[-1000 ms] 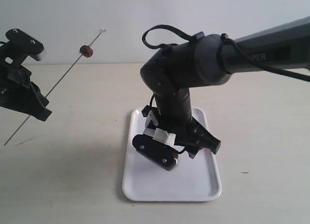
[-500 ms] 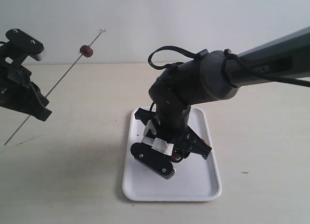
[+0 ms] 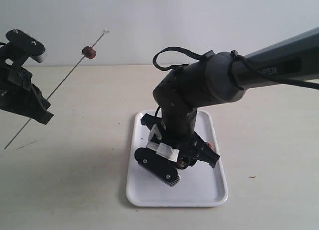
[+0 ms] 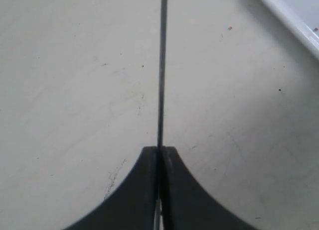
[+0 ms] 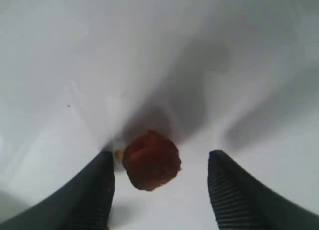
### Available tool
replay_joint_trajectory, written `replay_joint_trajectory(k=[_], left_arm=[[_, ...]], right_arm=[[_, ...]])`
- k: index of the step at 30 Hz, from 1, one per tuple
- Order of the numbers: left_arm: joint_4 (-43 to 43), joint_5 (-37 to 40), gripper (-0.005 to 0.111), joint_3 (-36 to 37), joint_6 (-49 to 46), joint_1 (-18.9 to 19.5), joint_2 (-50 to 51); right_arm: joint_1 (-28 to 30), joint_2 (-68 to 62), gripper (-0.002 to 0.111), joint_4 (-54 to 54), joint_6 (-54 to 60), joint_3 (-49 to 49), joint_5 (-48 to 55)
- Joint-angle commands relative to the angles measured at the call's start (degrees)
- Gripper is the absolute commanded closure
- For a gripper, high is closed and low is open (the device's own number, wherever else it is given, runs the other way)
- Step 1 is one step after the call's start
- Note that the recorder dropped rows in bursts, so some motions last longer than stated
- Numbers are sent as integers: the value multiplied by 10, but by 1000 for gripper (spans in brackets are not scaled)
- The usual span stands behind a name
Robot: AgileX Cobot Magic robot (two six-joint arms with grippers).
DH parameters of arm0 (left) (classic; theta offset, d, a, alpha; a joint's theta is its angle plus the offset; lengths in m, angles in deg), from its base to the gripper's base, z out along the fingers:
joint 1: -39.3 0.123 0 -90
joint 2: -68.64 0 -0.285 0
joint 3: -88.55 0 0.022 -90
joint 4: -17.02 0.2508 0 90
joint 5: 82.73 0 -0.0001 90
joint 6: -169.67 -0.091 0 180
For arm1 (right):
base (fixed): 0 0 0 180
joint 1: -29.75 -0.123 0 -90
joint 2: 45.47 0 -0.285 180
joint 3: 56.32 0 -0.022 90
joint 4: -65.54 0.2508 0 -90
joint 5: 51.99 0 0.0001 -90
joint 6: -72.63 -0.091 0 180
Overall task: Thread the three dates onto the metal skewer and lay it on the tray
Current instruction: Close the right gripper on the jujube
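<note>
Resting on the pale beige table (image 3: 75, 190), the flat white glossy tray (image 3: 144, 190) lies under the right gripper (image 5: 160, 165), whose ribbed jaws are spread wide around a wrinkled reddish-brown date (image 5: 151, 160). That date lies nearer one finger, so closing may roll it away across the slick surface. At far left, the left gripper (image 4: 159, 153) pinches the thin grey metal skewer (image 3: 65, 78), which carries a second date (image 3: 88, 52) near its far tip. I see nothing between the two arms.

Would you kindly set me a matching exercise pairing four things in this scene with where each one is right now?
Things:
1. metal skewer
2. threaded date
3. loose date
4. tray

Places:
A. flat on the table
B. between the right gripper's open fingers
C. clamped in the left gripper
D. high on the slanted skewer

Pairs: 1-C; 2-D; 3-B; 4-A
</note>
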Motion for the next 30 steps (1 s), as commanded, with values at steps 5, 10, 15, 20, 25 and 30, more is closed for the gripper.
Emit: replay_joint_trajectory(k=[5,10,15,20,25,30], left_arm=[[-14,-1,107,0,4,2,-4],[-17,-3,107,0,4,2,-4],[-19,-3,107,0,3,2,-4],[-19,-3,107,0,3,2,-4],[-18,-5,107,0,3,2,-4],[-18,-5,107,0,3,2,-4]], right_arm=[[0,3,52,4,87,4,-5],[0,3,51,7,173,4,15],[0,3,51,7,227,4,0],[0,3,51,6,271,4,-6],[0,3,52,7,294,4,6],[0,3,52,4,309,4,7]])
